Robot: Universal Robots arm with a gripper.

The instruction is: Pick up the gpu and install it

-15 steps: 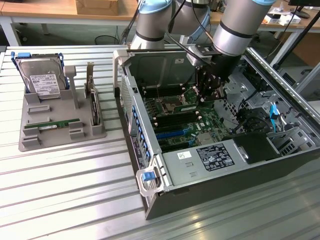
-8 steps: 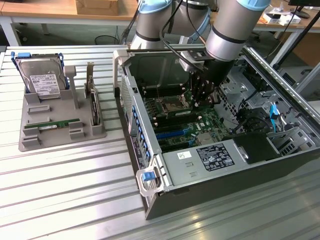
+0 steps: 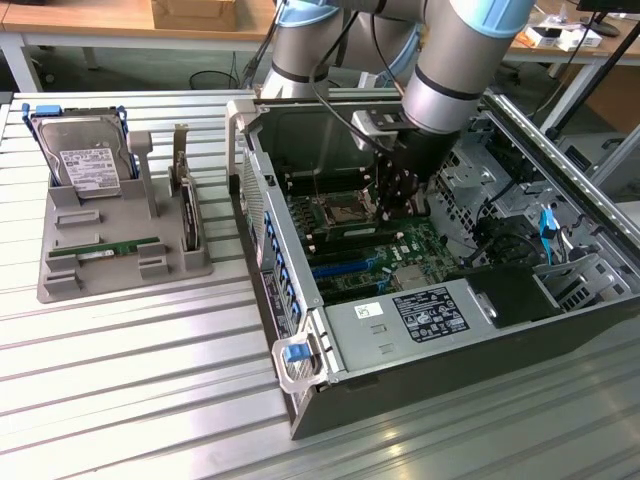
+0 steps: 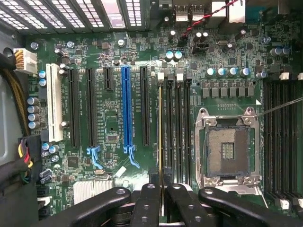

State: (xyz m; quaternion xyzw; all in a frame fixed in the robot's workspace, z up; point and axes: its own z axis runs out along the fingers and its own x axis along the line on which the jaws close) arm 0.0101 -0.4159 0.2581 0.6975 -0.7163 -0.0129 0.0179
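here a memory stick [image 4: 160,137] stands on edge in a memory slot of the motherboard [image 4: 113,132], its near end between the jaws of the gripper [image 4: 161,189], which are narrow and closed on it. beyond the jaws, the open computer case [image 3: 300,330] holds the board; its white labels' writing is unreadable. outside it, a grey tray [image 3: 70,270] holds a hard drive [image 3: 85,160] and another green stick [image 3: 105,248].

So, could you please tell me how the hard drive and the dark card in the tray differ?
The hard drive is silver with a white label; the dark card is nearly black. The hard drive leans back in blue rails with its broad face showing, while the dark card stands on its thin edge, a metal bracket rising at its far end. Both sit in the grey tray, at the exterior view's left of the computer case.
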